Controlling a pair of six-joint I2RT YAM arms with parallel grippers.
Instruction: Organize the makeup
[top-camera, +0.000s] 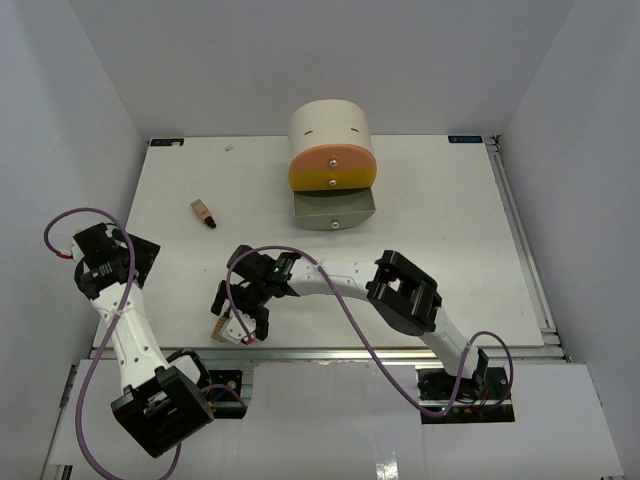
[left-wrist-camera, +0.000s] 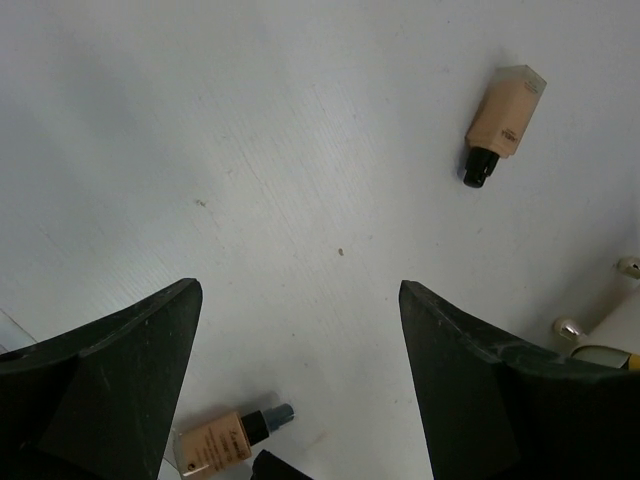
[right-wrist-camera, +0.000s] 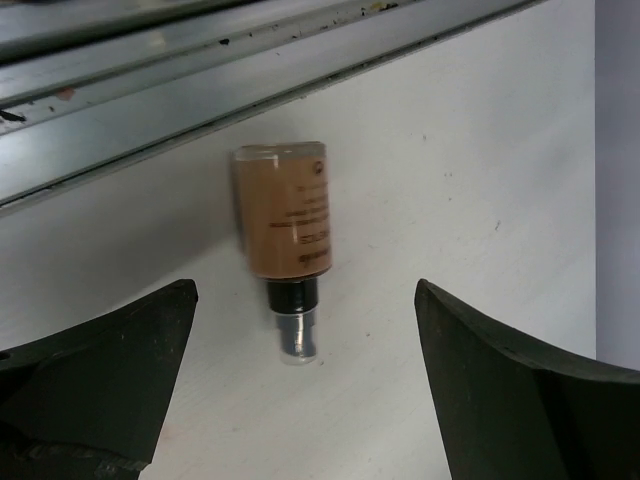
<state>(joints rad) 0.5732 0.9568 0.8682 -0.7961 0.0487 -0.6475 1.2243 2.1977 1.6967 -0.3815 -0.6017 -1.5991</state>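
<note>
Two tan dark-capped makeup bottles show; no compacts or pots are in view. One bottle (top-camera: 204, 213) lies on the table's left half and shows in the left wrist view (left-wrist-camera: 505, 118). The other bottle (top-camera: 217, 328) lies by the front edge. In the right wrist view this bottle (right-wrist-camera: 284, 212) lies with its cap towards the camera. My right gripper (top-camera: 240, 318) (right-wrist-camera: 305, 292) is open just above it, one finger on each side, not touching. My left gripper (top-camera: 135, 258) (left-wrist-camera: 300, 288) is open and empty over bare table at the far left.
The cream cylindrical drawer unit (top-camera: 331, 150) stands at the back middle with its lowest grey drawer (top-camera: 335, 208) pulled open. A metal rail (right-wrist-camera: 200, 70) runs along the table's front edge just beyond the near bottle. White walls close in the table's sides.
</note>
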